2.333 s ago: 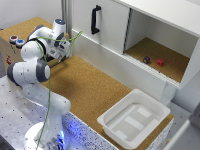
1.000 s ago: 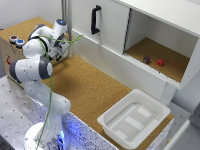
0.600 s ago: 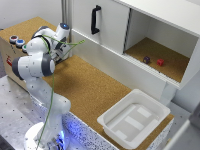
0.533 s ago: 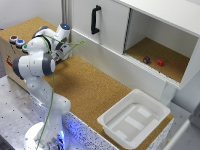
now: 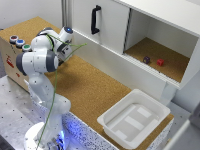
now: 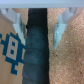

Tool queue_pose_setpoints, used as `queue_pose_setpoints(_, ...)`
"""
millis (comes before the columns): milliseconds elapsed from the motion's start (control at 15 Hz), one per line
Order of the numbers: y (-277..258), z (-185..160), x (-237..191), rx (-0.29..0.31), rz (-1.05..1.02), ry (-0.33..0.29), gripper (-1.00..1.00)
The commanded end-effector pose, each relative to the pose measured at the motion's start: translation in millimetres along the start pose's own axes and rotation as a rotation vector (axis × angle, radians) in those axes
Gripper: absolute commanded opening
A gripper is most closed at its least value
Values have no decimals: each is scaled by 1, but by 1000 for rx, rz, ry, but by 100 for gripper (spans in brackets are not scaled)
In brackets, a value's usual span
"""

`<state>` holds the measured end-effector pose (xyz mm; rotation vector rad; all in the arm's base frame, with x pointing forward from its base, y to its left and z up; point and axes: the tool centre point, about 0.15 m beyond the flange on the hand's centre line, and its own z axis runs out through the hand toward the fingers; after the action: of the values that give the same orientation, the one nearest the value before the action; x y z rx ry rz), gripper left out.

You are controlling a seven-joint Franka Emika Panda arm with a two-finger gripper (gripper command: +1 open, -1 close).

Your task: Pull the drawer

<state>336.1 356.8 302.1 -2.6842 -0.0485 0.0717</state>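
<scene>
**A:** Which step were you in at this moment?

**B:** By my reading, the approach. Your arm (image 5: 37, 62) stood at the exterior view's left, folded over the cork table (image 5: 92, 87) beside the box (image 5: 11, 57) with the coloured buttons. Nothing had been gripped.

**A:** And the claw?

**B:** In the wrist view your gripper (image 6: 39, 22) was spread wide. Its fingers (image 6: 61, 25) stood well apart with a dark strip (image 6: 37, 55) between them. That strip ran between the blue-printed face of the box and the cork.

**A:** Where was the drawer?

**B:** I took it to be in the box with the coloured buttons, not the white sliding door (image 5: 102, 25) with the black handle (image 5: 95, 19). That door sat far back in the cabinet, left of the open compartment (image 5: 157, 52), and looked fully closed. The handle stood upright, up and to the right of your arm and clear of it, and the pull had not begun.

**A:** What did the next move call for?

**B:** You needed to keep the claw over the dark strip. The open fingers already straddled it and were closing. After that, a straight pull away from the box.

**A:** Any obstacles?

**B:** The white tray (image 5: 132, 120) lay near and to the right, out of that path.
</scene>
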Motion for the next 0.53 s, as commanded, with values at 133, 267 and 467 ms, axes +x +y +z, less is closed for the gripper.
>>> queue_pose_setpoints(133, 5, 3, 15, 82, -12, -16, -100)
queue_pose_setpoints(267, 10, 1, 14, 76, 5, -15, -100)
queue_pose_setpoints(467, 22, 2, 10, 83, 27, -17, -100)
